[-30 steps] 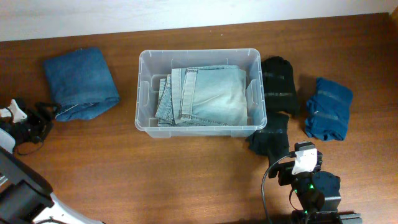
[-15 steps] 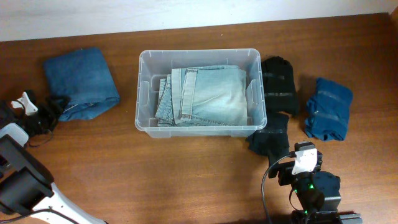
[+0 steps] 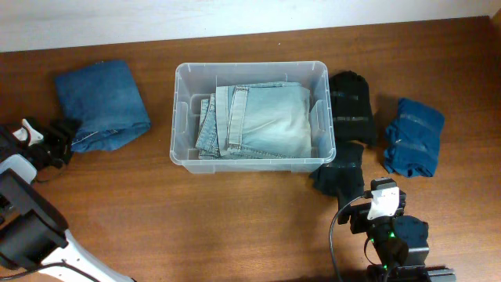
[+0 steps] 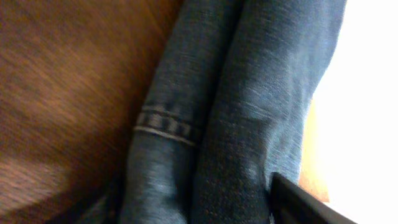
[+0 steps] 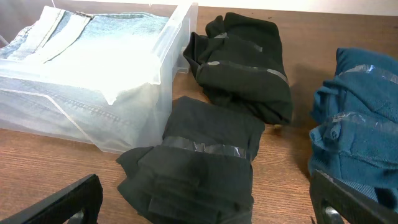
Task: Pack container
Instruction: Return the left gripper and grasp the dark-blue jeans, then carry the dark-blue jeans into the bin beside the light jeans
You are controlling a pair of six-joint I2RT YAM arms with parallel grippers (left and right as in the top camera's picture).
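I'm starting on the folded blue jeans: left gripper at their edge, grip unclear, right gripper idle and spread, so next pinch firmly and carry to the container.

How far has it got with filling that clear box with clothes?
Partly done: pale blue folded jeans lie inside the clear plastic container. In hand: the left gripper is at the edge of the dark blue folded jeans; whether it grips them is unclear. Left: those jeans, two black folded garments and a teal folded garment beside the container. The right gripper is open, holding nothing.
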